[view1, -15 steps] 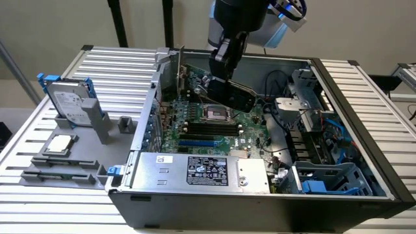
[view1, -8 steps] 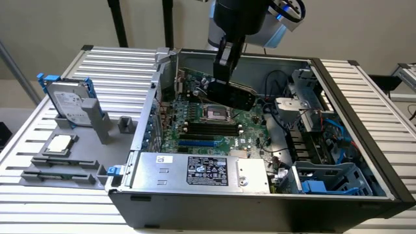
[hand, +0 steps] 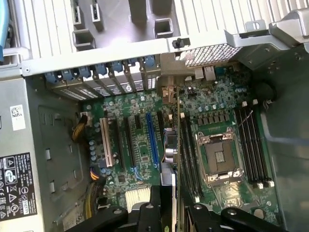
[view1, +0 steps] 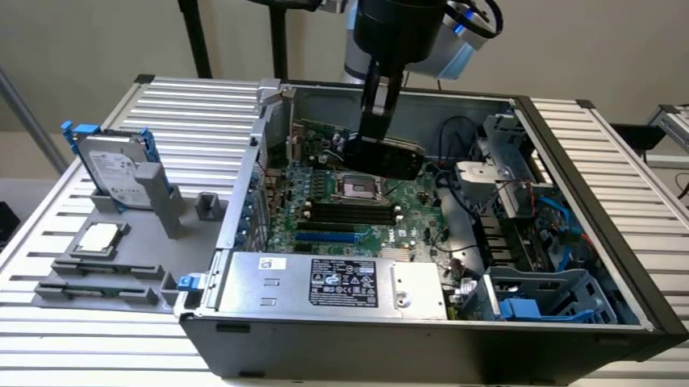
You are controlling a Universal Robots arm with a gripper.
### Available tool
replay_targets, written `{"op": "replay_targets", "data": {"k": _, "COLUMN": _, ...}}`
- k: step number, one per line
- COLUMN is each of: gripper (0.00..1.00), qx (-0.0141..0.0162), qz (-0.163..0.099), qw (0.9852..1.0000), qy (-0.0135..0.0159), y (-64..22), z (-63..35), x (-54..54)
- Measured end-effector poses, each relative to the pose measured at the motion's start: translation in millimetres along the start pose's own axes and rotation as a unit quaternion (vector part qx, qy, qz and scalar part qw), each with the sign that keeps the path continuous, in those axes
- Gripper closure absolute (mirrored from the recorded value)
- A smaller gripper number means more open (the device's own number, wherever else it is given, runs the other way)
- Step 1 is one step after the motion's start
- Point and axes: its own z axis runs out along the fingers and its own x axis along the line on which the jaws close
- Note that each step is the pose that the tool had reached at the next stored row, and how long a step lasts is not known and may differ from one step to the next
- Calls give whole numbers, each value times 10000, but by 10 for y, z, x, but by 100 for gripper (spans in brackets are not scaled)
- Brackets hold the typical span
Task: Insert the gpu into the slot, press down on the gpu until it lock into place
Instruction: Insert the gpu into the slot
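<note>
My gripper (view1: 373, 133) hangs over the open computer case, shut on the gpu (view1: 388, 158), a flat black card held above the motherboard near the processor socket. In the wrist view the gpu (hand: 178, 145) appears edge-on as a thin strip running out from between the two black fingers (hand: 149, 215). The slot (view1: 326, 238) is a long bright-blue strip on the board, nearer the power-supply box than the card is. In the wrist view the slot (hand: 152, 137) lies beside the card's edge, roughly parallel to it, with a gap between them.
A silver labelled power-supply box (view1: 323, 282) sits at the case's front. The processor socket (view1: 361, 189) and black memory slots (view1: 350, 214) lie under the card. Cables and a blue drive cage (view1: 538, 298) fill the exterior view's right. A hard drive (view1: 113, 169) stands outside the case.
</note>
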Motion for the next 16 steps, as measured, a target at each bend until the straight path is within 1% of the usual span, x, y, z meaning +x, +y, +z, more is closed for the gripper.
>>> {"op": "replay_targets", "data": {"k": 2, "gripper": 74, "qx": 33, "qz": -160, "qw": 9999, "qy": -2, "y": -1, "z": 10, "x": 1}}
{"op": "replay_targets", "data": {"k": 4, "gripper": 74, "qx": 79, "qz": -278, "qw": 9996, "qy": -6, "y": 0, "z": 21, "x": 1}}
{"op": "replay_targets", "data": {"k": 6, "gripper": 74, "qx": 130, "qz": -343, "qw": 9993, "qy": -13, "y": 7, "z": 36, "x": 5}}
{"op": "replay_targets", "data": {"k": 8, "gripper": 74, "qx": 160, "qz": -375, "qw": 9992, "qy": -21, "y": 28, "z": 62, "x": 19}}
{"op": "replay_targets", "data": {"k": 10, "gripper": 74, "qx": 170, "qz": -401, "qw": 9990, "qy": -24, "y": 51, "z": 91, "x": 37}}
{"op": "replay_targets", "data": {"k": 16, "gripper": 74, "qx": 181, "qz": -488, "qw": 9986, "qy": -34, "y": 105, "z": 183, "x": 86}}
